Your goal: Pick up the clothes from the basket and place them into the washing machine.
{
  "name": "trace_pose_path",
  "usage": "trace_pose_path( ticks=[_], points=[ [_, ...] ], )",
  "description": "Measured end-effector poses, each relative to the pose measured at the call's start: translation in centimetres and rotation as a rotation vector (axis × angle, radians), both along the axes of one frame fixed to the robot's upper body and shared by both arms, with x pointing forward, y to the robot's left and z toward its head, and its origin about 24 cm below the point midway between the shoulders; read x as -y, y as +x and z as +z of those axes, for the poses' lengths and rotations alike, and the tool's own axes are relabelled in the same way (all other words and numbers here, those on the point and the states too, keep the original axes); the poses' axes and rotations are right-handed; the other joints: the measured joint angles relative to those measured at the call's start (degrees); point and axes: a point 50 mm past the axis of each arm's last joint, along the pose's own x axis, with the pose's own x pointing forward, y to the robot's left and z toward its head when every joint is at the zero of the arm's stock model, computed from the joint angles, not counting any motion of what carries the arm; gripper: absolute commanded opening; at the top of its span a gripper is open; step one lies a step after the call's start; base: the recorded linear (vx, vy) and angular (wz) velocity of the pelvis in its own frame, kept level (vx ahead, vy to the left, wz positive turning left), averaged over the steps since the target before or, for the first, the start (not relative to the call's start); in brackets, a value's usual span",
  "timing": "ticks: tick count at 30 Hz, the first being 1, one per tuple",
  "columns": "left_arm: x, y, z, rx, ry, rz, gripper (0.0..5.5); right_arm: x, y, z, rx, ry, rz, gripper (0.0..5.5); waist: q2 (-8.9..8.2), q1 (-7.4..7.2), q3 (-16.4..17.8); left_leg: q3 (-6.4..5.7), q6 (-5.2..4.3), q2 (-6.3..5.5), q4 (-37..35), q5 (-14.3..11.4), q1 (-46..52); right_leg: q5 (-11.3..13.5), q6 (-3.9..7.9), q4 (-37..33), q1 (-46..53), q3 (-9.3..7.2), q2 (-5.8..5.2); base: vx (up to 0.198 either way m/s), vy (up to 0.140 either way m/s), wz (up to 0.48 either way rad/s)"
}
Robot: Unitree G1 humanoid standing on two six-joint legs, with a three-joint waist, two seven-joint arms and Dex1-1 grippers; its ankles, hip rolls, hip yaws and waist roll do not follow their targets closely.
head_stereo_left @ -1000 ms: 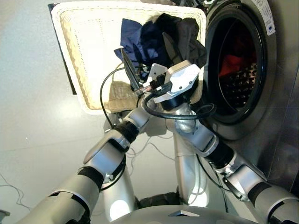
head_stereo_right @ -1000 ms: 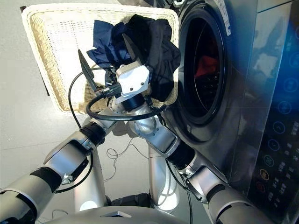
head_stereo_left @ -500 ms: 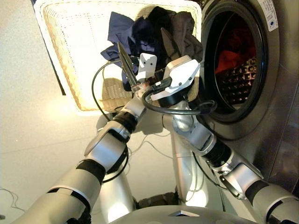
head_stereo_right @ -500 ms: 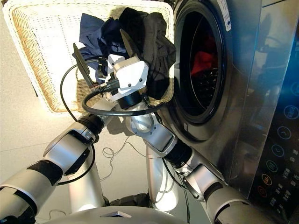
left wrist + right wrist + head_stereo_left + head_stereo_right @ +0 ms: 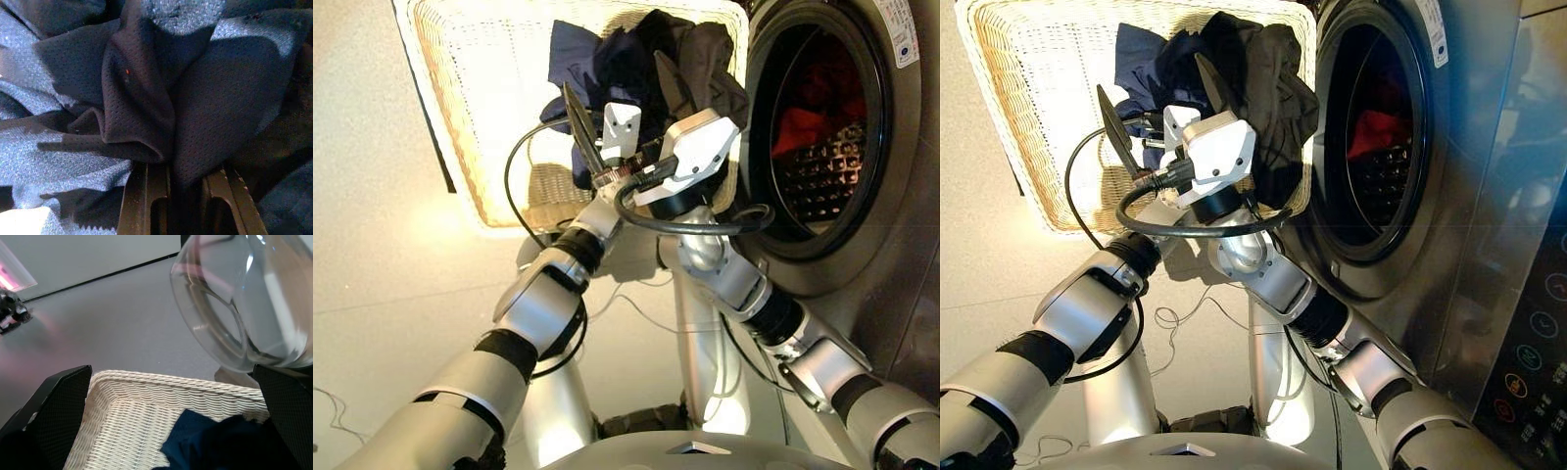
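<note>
Both arms reach over the basket [image 5: 460,108]. The left gripper [image 5: 183,196] has its fingers clamped on the blue garment [image 5: 137,112]. The right gripper [image 5: 166,421] hovers with fingers apart above the blue garment. The red garment [image 5: 803,127] lies inside the washer [image 5: 891,196] at right.

Blue garment [image 5: 582,69] and black garment [image 5: 705,69] heaped in the basket [image 5: 489,108] — coral one [image 5: 803,127] inside the washing machine [image 5: 891,196].

My left tool [image 5: 183,205] has its two black fingers [image 5: 144,200] close together, pinching a fold of the blue garment [image 5: 146,107]. Rumpled blue mesh cloth fills nearly everything I see here.
</note>
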Motion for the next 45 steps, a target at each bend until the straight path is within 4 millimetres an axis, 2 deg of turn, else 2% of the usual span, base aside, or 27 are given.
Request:
trace_pose_path(
  ticks=[4,5,8,9,10,11,15,18,21,25,29,32,33,35,37,40,45],
  points=[
    [-1.4,-1.9,-2.4,0.009,0.032,-0.034,0.0,3.8,1.4,-1.6,-0.032,-0.01,-0.194,5.5,0.21,0.34,0.16,-0.02,0.48,-1.4,-3.13,0.74,3.63,-0.03,0.5,-2.28,3.68,-0.37,-1.25,0.011,0.015,0.03],
    [-2.7,-2.5,-3.2,0.004,0.032,-0.021,0.0,4.9,1.6,-2.1,-0.049,-0.011,-0.24,5.5,0.35,0.92,0.29,-0.02,0.64,-1.74,-3.89,0.85,4.6,-0.04,0.72,-2.96,4.77,-0.51,-1.67,0.0,0.0,0.0],
    [-3.6,-4.2,-3.7,0.049,0.034,-0.051,0.0,7.6,1.9,-3.0,-0.078,-0.017,-0.344,5.5,0.55,2.31,0.41,0.05,0.92,-2.5,-5.2,1.09,6.85,-0.12,1.19,-4.13,7.04,-0.52,-2.37,0.019,0.035,0.042],
    [-4.6,-4.5,-3.9,0.048,0.046,-0.046,0.0,8.2,2.0,-3.3,-0.08,-0.028,-0.37,5.5,0.68,3.04,0.5,0.06,1.04,-2.82,-5.5,1.17,7.38,-0.19,1.3,-4.23,7.67,-0.68,-2.74,0.031,0.062,0.104],
    [-4.6,-5.2,-3.3,0.085,0.024,-0.072,0.0,8.7,1.9,-3.3,-0.071,-0.038,-0.393,5.5,0.69,2.92,0.5,-0.07,1.12,-3.12,-5.7,1.23,7.87,-0.33,1.49,-4.28,8.17,-0.69,-2.99,0.0,0.0,0.0],
    [-5.6,-5.9,-2.9,0.114,0.012,-0.074,0.0,9.2,1.9,-3.3,-0.066,-0.045,-0.412,5.5,0.83,3.68,0.58,-0.15,1.15,-3.31,-5.75,1.25,8.24,-0.39,1.58,-4.28,8.67,-0.77,-3.19,0.0,0.0,0.0],
    [-7.6,-8.0,-0.7,0.24,0.023,-0.136,0.0,11.2,1.9,-4.2,-0.092,-0.09,-0.465,5.5,1.1,5.17,0.71,-0.83,1.37,-3.82,-5.7,1.27,9.61,-0.66,1.84,-4.29,10.51,-1.31,-3.84,0.0,0.0,0.0],
    [-7.7,-9.2,1.3,0.333,0.007,-0.194,0.0,11.6,1.9,-4.7,-0.098,-0.169,-0.476,5.5,1.34,5.99,0.79,-1.19,1.71,-4.08,-5.59,1.16,9.97,-0.74,1.97,-4.39,11.3,-1.7,-4.16,0.0,0.0,0.0],
    [-7.0,-10.3,3.0,0.4,-0.013,-0.283,0.0,11.4,2.0,-5.1,-0.112,-0.245,-0.452,5.5,1.39,6.63,0.82,-1.44,1.79,-4.11,-5.34,1.19,10.34,-0.69,1.95,-4.51,12.17,-2.01,-4.21,0.0,0.0,0.0],
    [-5.9,-11.6,5.1,0.452,-0.089,-0.469,0.0,10.2,2.1,-4.5,-0.072,-0.372,-0.358,5.5,1.41,6.61,0.83,-1.5,1.93,-4.28,-5.0,1.32,10.47,-0.26,2.24,-4.96,12.73,-2.02,-4.38,0.0,0.0,0.0],
    [-4.7,-12.4,5.8,0.419,-0.148,-0.671,0.0,8.1,1.9,-4.3,-0.043,-0.552,-0.189,5.5,1.43,6.55,0.84,-1.46,2.45,-4.92,-4.71,1.3,10.48,0.09,2.77,-5.21,13.08,-1.83,-4.95,0.0,0.0,0.0],
    [-3.2,-13.1,5.3,0.339,-0.158,-0.852,0.0,5.8,1.7,-3.0,0.065,-0.746,-0.044,5.5,1.5,6.9,0.88,-1.31,2.87,-5.12,-4.74,1.18,10.31,0.48,3.27,-5.98,13.2,-1.51,-5.09,0.0,0.0,0.0],
    [-2.8,-13.2,5.1,0.319,-0.16,-0.884,0.0,5.6,1.7,-2.8,0.086,-0.789,-0.03,5.5,1.5,7.29,0.88,-1.34,2.93,-5.11,-4.74,1.22,10.32,0.46,3.29,-5.94,13.19,-1.43,-5.17,0.0,0.0,0.0],
    [-2.4,-13.3,4.7,0.284,-0.181,-0.926,0.0,5.4,2.0,-1.8,0.126,-0.858,-0.031,5.5,1.5,8.03,0.88,-1.31,2.98,-5.29,-4.73,1.24,10.3,0.51,3.17,-5.88,13.14,-1.41,-5.17,0.0,0.0,0.0],
    [-2.6,-13.2,4.9,0.277,-0.177,-0.937,0.0,5.2,2.4,-1.1,0.151,-0.894,-0.037,5.5,1.5,7.99,0.88,-1.34,2.97,-5.2,-4.74,1.25,10.31,0.72,2.84,-5.85,13.13,-1.44,-5.07,0.0,0.0,0.0],
    [-2.7,-12.9,5.3,0.283,-0.175,-0.943,0.0,4.7,2.7,-0.4,0.182,-0.911,-0.046,5.5,1.51,7.91,0.88,-1.2,3.1,-5.08,-4.58,1.44,10.32,0.9,3.03,-5.87,13.14,-1.34,-4.92,0.0,0.0,0.0],
    [-2.6,-12.6,5.6,0.289,-0.166,-0.94,0.0,4.5,2.9,0.0,0.202,-0.932,-0.072,5.5,1.53,7.88,0.87,-1.31,2.89,-4.97,-3.98,1.46,10.4,0.94,2.98,-5.75,13.51,-1.44,-4.87,0.0,0.0,0.0]
  ],
)
